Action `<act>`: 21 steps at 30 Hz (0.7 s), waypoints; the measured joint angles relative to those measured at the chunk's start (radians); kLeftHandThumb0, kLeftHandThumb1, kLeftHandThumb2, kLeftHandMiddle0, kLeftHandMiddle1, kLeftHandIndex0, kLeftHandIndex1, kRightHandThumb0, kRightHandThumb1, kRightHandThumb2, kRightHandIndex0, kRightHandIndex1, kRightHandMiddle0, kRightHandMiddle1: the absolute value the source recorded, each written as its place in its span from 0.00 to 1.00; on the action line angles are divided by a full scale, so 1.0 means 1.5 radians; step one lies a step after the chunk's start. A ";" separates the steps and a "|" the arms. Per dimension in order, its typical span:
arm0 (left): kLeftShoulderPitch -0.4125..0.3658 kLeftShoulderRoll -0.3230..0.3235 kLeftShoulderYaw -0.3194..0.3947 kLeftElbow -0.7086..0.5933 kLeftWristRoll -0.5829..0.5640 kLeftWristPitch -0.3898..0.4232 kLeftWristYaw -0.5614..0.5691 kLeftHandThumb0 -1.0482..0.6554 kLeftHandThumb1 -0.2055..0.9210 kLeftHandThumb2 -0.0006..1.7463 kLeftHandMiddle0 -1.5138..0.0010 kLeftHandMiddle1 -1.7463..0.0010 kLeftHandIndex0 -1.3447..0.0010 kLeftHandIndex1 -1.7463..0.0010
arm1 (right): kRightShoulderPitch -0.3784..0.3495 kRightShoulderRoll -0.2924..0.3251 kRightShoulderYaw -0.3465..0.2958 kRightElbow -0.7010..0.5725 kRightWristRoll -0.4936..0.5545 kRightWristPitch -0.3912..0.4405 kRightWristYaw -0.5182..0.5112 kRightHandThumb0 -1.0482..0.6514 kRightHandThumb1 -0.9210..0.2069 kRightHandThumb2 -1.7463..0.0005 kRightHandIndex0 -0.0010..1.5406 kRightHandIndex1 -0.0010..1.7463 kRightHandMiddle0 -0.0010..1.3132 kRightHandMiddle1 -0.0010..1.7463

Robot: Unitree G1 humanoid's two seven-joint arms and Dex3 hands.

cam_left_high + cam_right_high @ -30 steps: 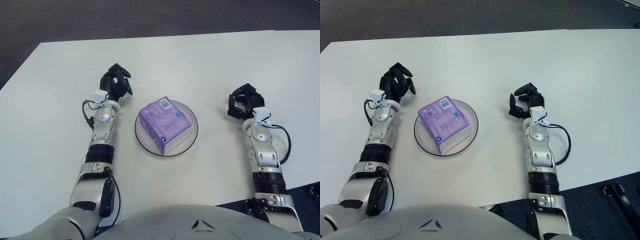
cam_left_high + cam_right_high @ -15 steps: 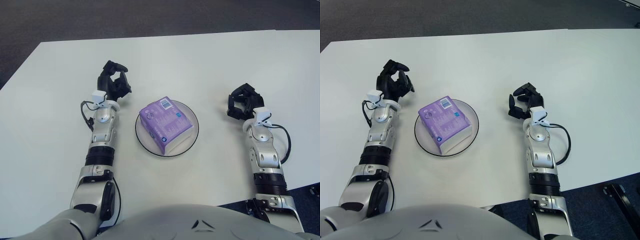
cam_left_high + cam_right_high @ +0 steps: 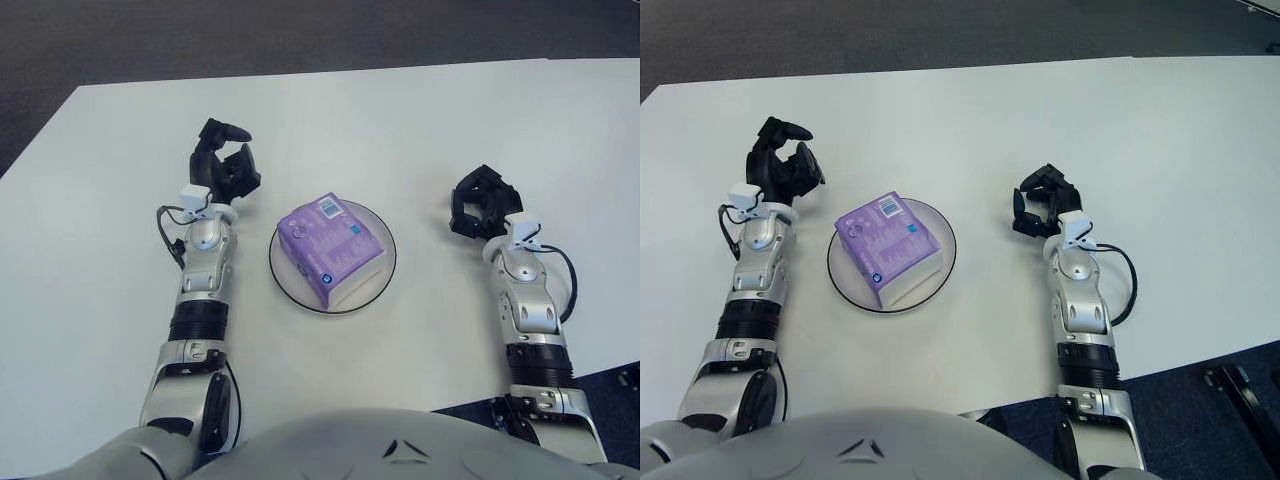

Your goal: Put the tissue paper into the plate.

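1. A white table (image 3: pixel 420 120) is seen from above, with dark floor (image 3: pixel 300 40) beyond its far edge.
2. A plate (image 3: pixel 378 283), white with a dark rim, is set near the middle of the table.
3. The tissue pack (image 3: pixel 330 247), purple-wrapped, is found lying inside the plate, turned at an angle, with a barcode label on its far corner and white tissue showing along its near side.
4. The left hand (image 3: pixel 224 168) is shown to the left of the plate and a little beyond it, apart from both plate and pack. Its fingers are curled loosely inward and nothing is held.
5. The right hand (image 3: pixel 482 202) is shown well to the right of the plate, clear of it. Its fingers are bunched into a loose curl and nothing is gripped, though how tightly they are closed cannot quite be judged from this angle.
6. Both forearms are stretched forward over the table, one on each side of the plate; whether they touch the surface cannot be told.
7. A dark cable (image 3: pixel 568 285) is looped beside the right wrist, and another (image 3: pixel 168 232) beside the left wrist.
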 measured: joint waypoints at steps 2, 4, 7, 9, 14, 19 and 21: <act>0.005 0.000 0.000 -0.009 0.002 0.000 0.004 0.37 0.64 0.61 0.18 0.00 0.66 0.00 | -0.005 0.000 0.000 0.006 0.003 0.001 0.005 0.35 0.46 0.31 0.60 1.00 0.42 1.00; 0.012 0.000 0.000 -0.020 0.005 0.000 0.008 0.37 0.63 0.62 0.18 0.00 0.65 0.00 | -0.012 0.000 0.000 0.013 0.007 0.001 0.012 0.35 0.46 0.31 0.59 1.00 0.41 1.00; 0.022 -0.001 -0.001 -0.039 0.013 0.001 0.012 0.37 0.62 0.63 0.18 0.00 0.65 0.00 | -0.026 0.000 -0.001 0.027 0.012 0.006 0.022 0.35 0.45 0.32 0.59 1.00 0.41 1.00; 0.028 -0.001 -0.002 -0.048 0.015 0.001 0.016 0.36 0.62 0.63 0.17 0.00 0.64 0.00 | -0.037 -0.001 -0.002 0.038 0.018 0.011 0.029 0.35 0.45 0.32 0.58 1.00 0.41 1.00; 0.041 -0.002 -0.008 -0.064 0.018 0.004 0.024 0.36 0.60 0.64 0.17 0.00 0.64 0.00 | -0.084 -0.003 -0.008 0.075 0.036 0.039 0.051 0.35 0.44 0.32 0.58 1.00 0.40 1.00; 0.051 -0.008 -0.012 -0.078 0.018 0.007 0.033 0.36 0.59 0.65 0.18 0.00 0.63 0.00 | -0.134 -0.004 -0.011 0.115 0.052 0.062 0.075 0.35 0.44 0.32 0.58 1.00 0.40 1.00; 0.052 -0.010 -0.012 -0.080 0.019 0.009 0.036 0.36 0.59 0.65 0.18 0.00 0.63 0.00 | -0.152 -0.004 -0.011 0.130 0.057 0.069 0.083 0.35 0.44 0.32 0.57 1.00 0.40 1.00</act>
